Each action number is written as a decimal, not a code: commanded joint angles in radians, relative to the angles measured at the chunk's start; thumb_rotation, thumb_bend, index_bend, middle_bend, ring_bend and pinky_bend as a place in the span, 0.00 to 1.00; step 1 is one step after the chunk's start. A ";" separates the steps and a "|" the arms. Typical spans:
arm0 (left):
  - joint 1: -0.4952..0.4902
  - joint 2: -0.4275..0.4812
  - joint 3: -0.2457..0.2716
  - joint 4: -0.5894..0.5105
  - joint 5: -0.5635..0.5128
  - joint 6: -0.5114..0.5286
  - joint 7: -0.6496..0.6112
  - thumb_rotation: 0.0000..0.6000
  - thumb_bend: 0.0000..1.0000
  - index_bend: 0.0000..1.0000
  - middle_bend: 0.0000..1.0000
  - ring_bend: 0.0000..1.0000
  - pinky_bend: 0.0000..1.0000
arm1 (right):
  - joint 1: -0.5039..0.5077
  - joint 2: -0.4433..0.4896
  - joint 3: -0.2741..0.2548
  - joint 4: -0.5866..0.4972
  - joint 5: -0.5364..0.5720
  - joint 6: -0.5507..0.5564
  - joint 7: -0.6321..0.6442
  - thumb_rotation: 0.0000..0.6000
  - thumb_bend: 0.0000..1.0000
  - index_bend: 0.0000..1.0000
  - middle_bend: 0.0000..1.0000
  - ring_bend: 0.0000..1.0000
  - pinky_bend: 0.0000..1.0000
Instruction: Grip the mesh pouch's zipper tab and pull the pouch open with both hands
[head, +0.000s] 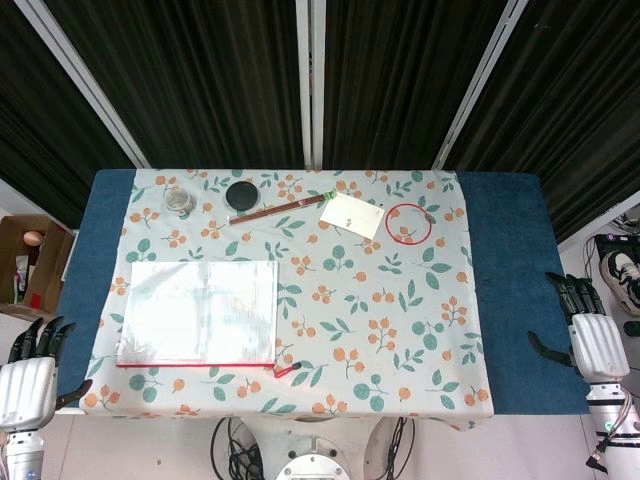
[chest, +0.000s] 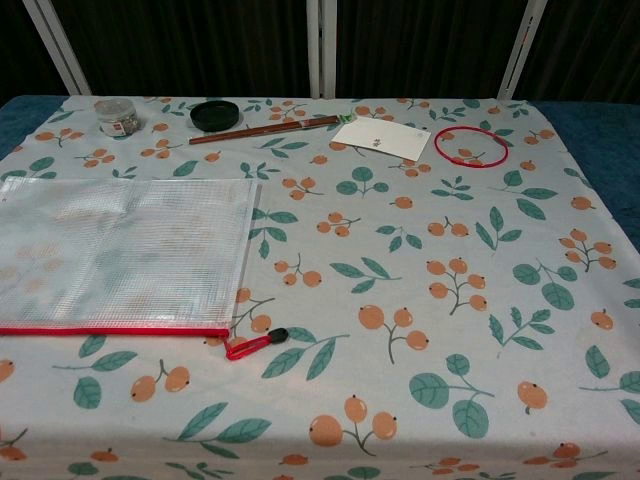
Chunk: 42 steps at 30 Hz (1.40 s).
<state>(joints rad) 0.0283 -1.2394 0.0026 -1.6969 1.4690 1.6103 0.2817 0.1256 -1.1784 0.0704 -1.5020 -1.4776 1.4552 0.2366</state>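
Both sets of fingers are spread apart and hold nothing. The left hand (head: 28, 385) hangs off the near left corner of the table (head: 510, 290), the right hand (head: 592, 340) off its right edge, both well apart from the mesh pouch (chest: 120, 255). The pouch lies flat on the near left of the floral cloth (chest: 420, 300), its red zipper edge nearest, with the zipper tab (chest: 256, 344) sticking out at its right corner. Along the far side sit a small jar (chest: 117, 116), a black lid (chest: 214, 114), a brown stick (chest: 265, 130), a white card (chest: 380, 139) and a red ring (chest: 470, 146).
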 joint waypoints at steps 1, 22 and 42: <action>-0.006 0.003 -0.003 -0.007 -0.001 -0.014 -0.005 1.00 0.00 0.20 0.14 0.07 0.15 | 0.000 -0.005 0.002 -0.005 0.008 -0.009 -0.001 1.00 0.18 0.05 0.09 0.00 0.01; -0.282 0.006 -0.052 -0.124 0.192 -0.316 -0.004 1.00 0.08 0.28 0.16 0.10 0.16 | 0.033 0.038 -0.004 -0.030 -0.102 -0.004 0.034 1.00 0.18 0.05 0.09 0.00 0.01; -0.455 -0.318 -0.020 -0.163 -0.071 -0.623 0.289 1.00 0.14 0.41 0.16 0.10 0.16 | 0.118 0.009 0.011 0.005 -0.081 -0.109 0.044 1.00 0.18 0.05 0.09 0.00 0.01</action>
<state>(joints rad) -0.4244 -1.5160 -0.0197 -1.8666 1.4336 0.9836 0.5461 0.2425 -1.1679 0.0821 -1.4976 -1.5590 1.3473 0.2800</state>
